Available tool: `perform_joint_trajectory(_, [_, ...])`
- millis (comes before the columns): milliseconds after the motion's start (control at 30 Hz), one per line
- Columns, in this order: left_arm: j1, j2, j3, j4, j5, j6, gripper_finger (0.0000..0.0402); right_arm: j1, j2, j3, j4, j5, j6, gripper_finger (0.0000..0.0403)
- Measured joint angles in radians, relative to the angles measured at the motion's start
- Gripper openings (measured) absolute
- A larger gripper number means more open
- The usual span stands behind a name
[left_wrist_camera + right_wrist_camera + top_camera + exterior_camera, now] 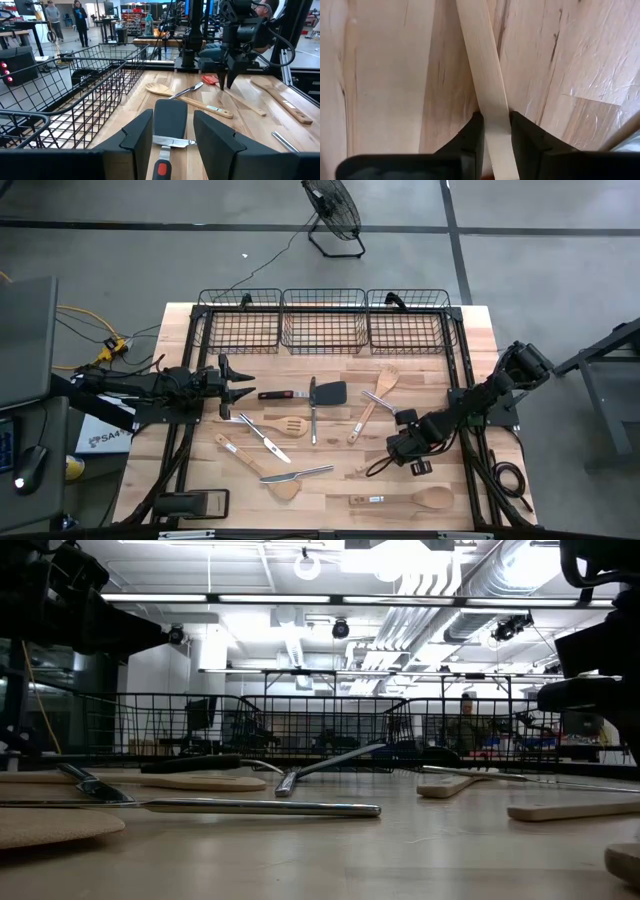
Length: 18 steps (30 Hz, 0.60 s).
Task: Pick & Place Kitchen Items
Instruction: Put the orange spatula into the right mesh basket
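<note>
Several wooden spoons, spatulas and silver knives lie scattered flat on the wooden table. My right gripper (405,448) points down at the table's right middle, shut on the red-headed spatula, whose red head (210,79) shows beside the fingers. My left gripper (238,383) waits level at the left, open, its fingers (135,137) standing apart, aimed at the black turner (328,392). A silver knife (313,412) lies across the turner's handle. My right gripper (495,117) pinches the spatula's light wooden handle (489,92) between its two fingers, close to the red head. The fingers come from above, pointing down, and lie across the handle. The spatula lies flat on the table.
Three black wire baskets (283,320) stand in a row along the far edge. A long wooden spoon (400,500) lies near the front right, and a wooden spatula with a knife on it (288,483) at the front middle. A fan (332,210) stands on the floor beyond the table.
</note>
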Motion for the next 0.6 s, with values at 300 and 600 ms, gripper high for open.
perform_joint_trajectory(300, [0.0, 0.0, 0.0, 0.0, 0.0, 0.0, 0.0141, -0.019, 0.006, 0.055, -0.048, -0.009, 0.046, 0.0064])
perform_joint_trajectory(600, [0.0, 0.0, 0.0, 0.0, 0.0, 0.0, 0.0141, -0.062, 0.003, 0.137, -0.06, 0.002, 0.066, 0.0062])
